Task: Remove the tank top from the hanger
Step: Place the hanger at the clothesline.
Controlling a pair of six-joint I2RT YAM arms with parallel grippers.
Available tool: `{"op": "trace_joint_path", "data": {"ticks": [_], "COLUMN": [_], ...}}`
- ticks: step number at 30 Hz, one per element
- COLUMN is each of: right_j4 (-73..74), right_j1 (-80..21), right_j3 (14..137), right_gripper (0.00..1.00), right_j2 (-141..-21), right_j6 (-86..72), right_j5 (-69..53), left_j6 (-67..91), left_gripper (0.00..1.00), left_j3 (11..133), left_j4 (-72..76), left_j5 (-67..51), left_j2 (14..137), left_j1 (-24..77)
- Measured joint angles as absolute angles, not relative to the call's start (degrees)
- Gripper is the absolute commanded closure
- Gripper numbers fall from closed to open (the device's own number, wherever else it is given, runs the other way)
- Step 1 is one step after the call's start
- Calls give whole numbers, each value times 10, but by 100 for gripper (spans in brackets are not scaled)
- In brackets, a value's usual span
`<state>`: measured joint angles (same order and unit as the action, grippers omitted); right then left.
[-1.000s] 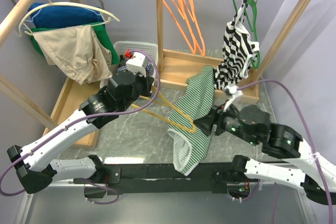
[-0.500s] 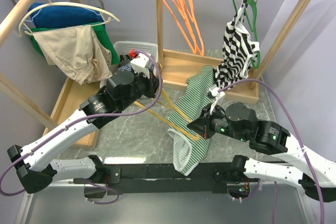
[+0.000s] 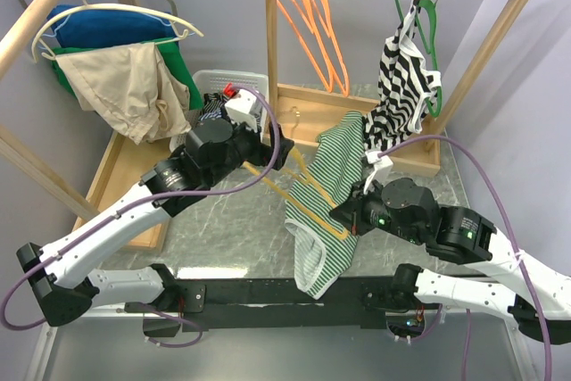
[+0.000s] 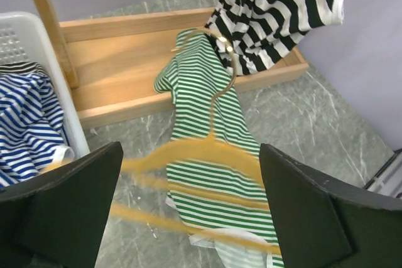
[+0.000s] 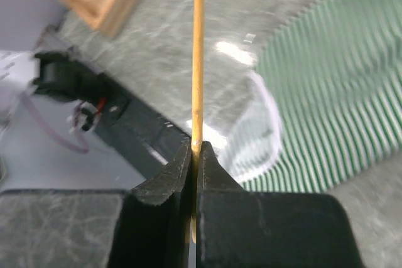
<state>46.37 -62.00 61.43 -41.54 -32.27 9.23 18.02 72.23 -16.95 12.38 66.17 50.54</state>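
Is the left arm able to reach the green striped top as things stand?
Probably yes: its open pincer points at the top, with only the thin hanger between them.

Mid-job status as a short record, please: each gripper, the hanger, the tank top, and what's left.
left gripper: open, fingers spread either side of the tan hanger
right gripper: shut on the hanger's thin bar
hanger: tilted, well above the grey marbled table
green-and-white striped tank top: lying on the table, its far end on the rack's wooden base
task: tank top already off the hanger
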Motion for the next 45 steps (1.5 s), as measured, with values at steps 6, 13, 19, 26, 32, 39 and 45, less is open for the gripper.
{"op": "trace_joint_path", "data": {"ticks": [6,13,19,26,32,39,45], "right_j4": [555,665,704,709,642,573,555], "right_j1": [-620,-620,-620,-606,-475,-373,-340], "right_j3": [627,684,732,841,921,989,1096], "right_gripper": [100,100,100,100,100,100,100], "right_j2": [-403,-372,-391,-477,-542,-636,-745], "right_j6": [-393,-462,-469,-416,-311,-191,-128], "right_j5": [196,298,365,442,416,318,253], "left_j6": [198,221,237,256,275,284,285], "left_gripper": [4,4,4,4,4,4,4], "left_j3": [695,673,658,647,611,607,597], "left_j4": [-166,-175,-188,-186,-187,-175,-163], "left_j5": [156,189,194,168,131,110,100], "left_j2": [625,596,599,625,648,650,650], "left_j1": [505,505,505,505,505,505,505]}}
